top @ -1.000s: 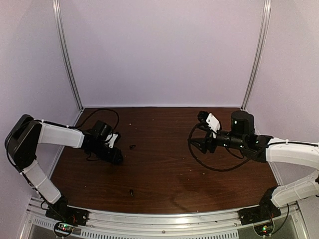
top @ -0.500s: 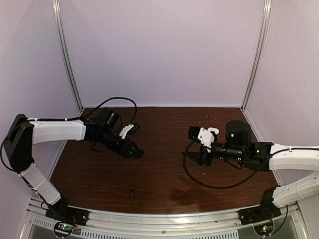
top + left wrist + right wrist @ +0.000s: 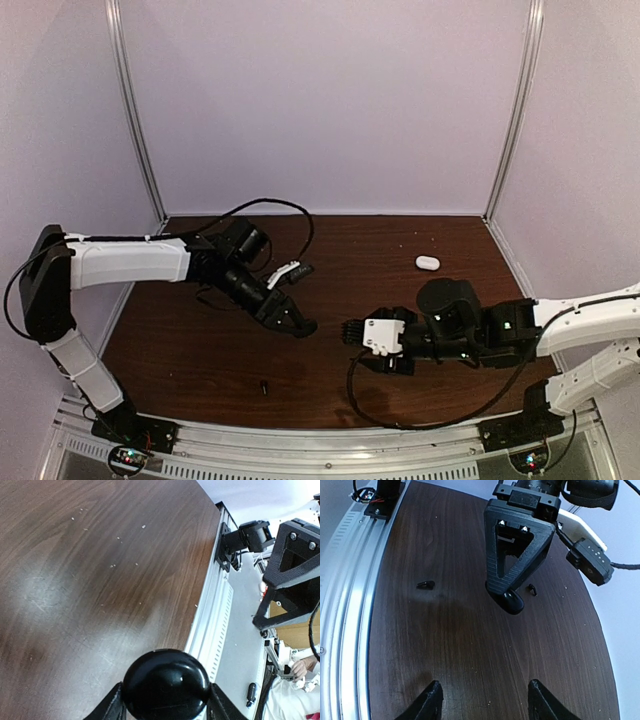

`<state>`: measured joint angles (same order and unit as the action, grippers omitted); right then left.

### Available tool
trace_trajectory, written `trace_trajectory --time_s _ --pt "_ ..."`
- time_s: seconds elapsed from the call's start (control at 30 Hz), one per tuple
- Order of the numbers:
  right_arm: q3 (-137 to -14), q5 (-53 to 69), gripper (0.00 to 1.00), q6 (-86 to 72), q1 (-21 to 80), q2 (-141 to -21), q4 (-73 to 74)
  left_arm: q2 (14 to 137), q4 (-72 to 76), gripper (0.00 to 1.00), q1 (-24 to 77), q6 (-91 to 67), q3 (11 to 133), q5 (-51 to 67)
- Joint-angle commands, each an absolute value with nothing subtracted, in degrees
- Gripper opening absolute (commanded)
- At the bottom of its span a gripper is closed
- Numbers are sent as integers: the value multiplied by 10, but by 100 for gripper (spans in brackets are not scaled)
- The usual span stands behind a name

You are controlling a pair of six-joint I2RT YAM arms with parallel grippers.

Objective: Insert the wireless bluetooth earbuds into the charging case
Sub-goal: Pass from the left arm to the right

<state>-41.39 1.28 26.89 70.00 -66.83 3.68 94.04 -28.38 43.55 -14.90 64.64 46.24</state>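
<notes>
At mid-table, left pincer (image 3: 301, 325) grips a black puck (image 3: 512, 601); right pincer (image 3: 485, 701) gapes empty.

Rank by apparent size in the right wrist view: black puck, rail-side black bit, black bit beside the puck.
1. black puck (possibly nearer the camera)
2. rail-side black bit
3. black bit beside the puck

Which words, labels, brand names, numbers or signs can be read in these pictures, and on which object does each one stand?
None can be read in any view.
The charging case: plain white, no mark shows.
The black round puck: glossy, no label shows.
The circuit boards at the near edge: only small lights show; any print is too small to read.
</notes>
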Motion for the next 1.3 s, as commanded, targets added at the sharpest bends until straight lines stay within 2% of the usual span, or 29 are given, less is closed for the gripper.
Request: trace_trajectory --time_s 0.0,0.4,1.0,1.27 --pt "-458 -36 57 295 708 -718 72 963 -299 25 460 -134 676 485" --pt "-484 -49 56 322 717 -792 47 1010 -299 22 496 -130 714 500" --pt "-514 -79 45 373 733 -858 43 1044 -299 20 504 -127 734 518" --pt "-512 -79 36 385 735 -866 37 1055 -311 19 507 -118 746 532"
